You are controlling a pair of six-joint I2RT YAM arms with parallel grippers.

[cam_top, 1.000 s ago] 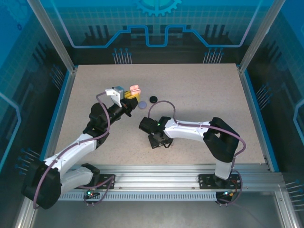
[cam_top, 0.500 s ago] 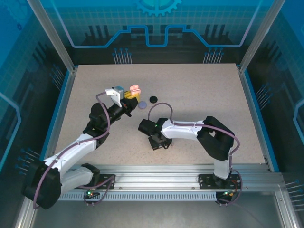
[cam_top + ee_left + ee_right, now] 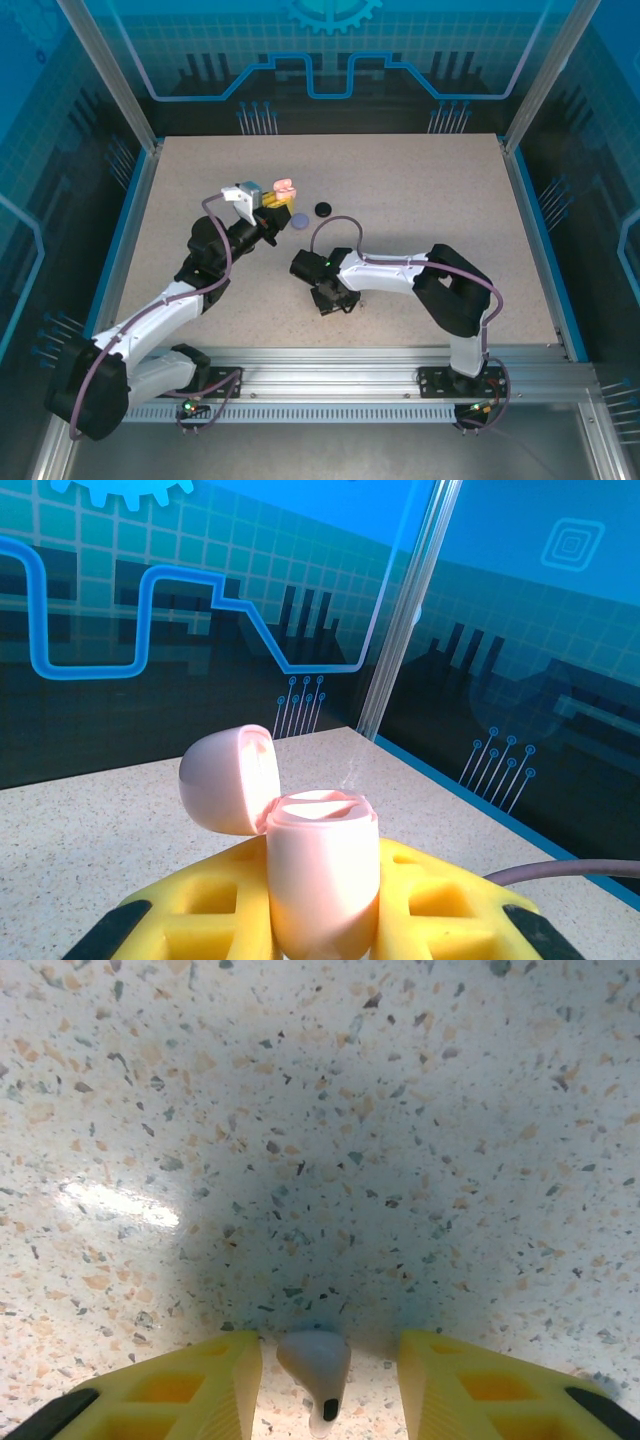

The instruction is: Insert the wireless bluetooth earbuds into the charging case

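The pale earbud [image 3: 313, 1358] lay on the speckled table [image 3: 350, 1110], in the shadow between the yellow fingers [image 3: 190, 1385] of the right gripper [image 3: 328, 1362]. That pincer was held wide, with a visible gap on each side of the bud, so nothing was gripped. The bud's exact tint could not be told in the shadow. A rounded head and a short stem with a dark tip were seen.

The bud was judged to be very light, hard and smooth, so it would probably skid or flick away if it were pinched off-centre. A hold across the rounded head, just above the stem, was judged the safest. The stem would then be left free to enter its socket.

The pink charging case [image 3: 320, 830] was clamped between the fingers of the left gripper [image 3: 325, 905], with its lid [image 3: 232, 778] swung open to one side and its top face exposed. It was judged to be rigid and glossy, with a hinge that could be strained by a push from above.

In the overhead view, a lavender case [image 3: 301, 220] and a black case [image 3: 323, 208] lay just beside the held case, between the two grippers. They were judged likely to be nudged on a low transfer. Open table was seen around the right gripper, and the blue rim [image 3: 128, 230] stood well apart from both grippers.
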